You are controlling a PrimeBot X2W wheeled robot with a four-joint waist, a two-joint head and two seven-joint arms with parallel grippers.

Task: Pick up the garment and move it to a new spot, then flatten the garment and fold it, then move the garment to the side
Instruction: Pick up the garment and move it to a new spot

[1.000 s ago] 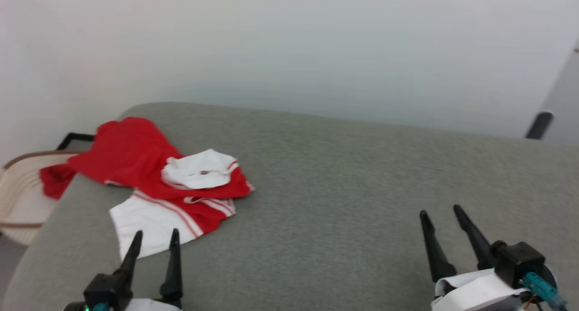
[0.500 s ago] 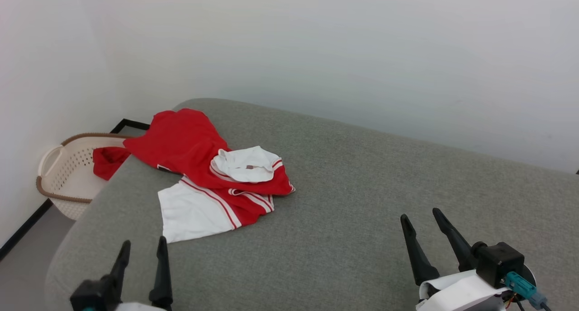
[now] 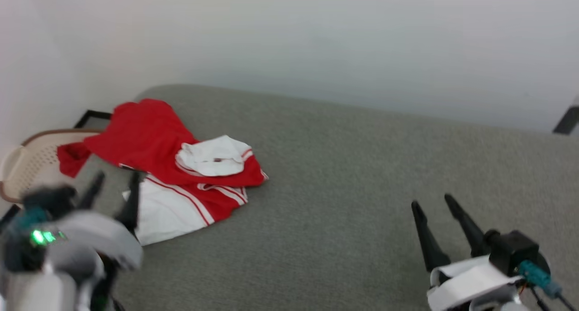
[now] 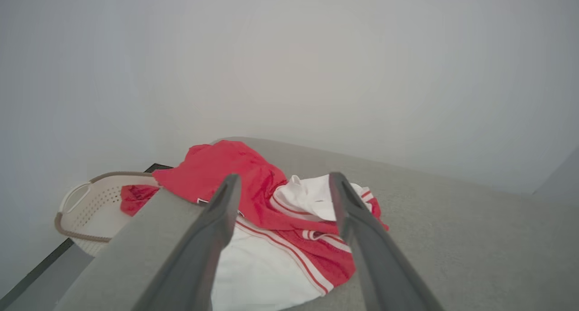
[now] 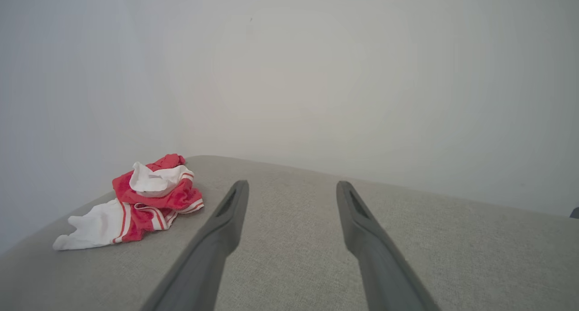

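Garment (image 3: 149, 141) in a crumpled heap near the far left corner of the grey cushion (image 3: 362, 166): red body bunched up, one white sleeve spread toward the near side, a white fold lying on top of the red. Lettering mostly hidden. Not lifted, not flattened, not folded; by the look of it, the whole task left to do, starting with the pick-up.

Left gripper (image 3: 116, 179) blurred in the head view, right at the near left edge of the heap, fingers spread wide and empty. In the left wrist view, lined up on the garment, red and white cloth framed between the two fingers; apart from it, as far as can be told. Right gripper (image 3: 430, 201) well above bare cushion well to the right, fingers likewise wide apart, holding nothing.

Red flap (image 3: 71, 157) drooping over the cushion's left edge above a pale basket (image 3: 54, 132); cannot tell whether part of the garment or a separate cloth. Probably some risk of dragging cloth off that edge. Plenty of open cushion toward the middle and right for a new spot and for spreading flat. Plain wall (image 3: 316, 40) close behind the far edge.
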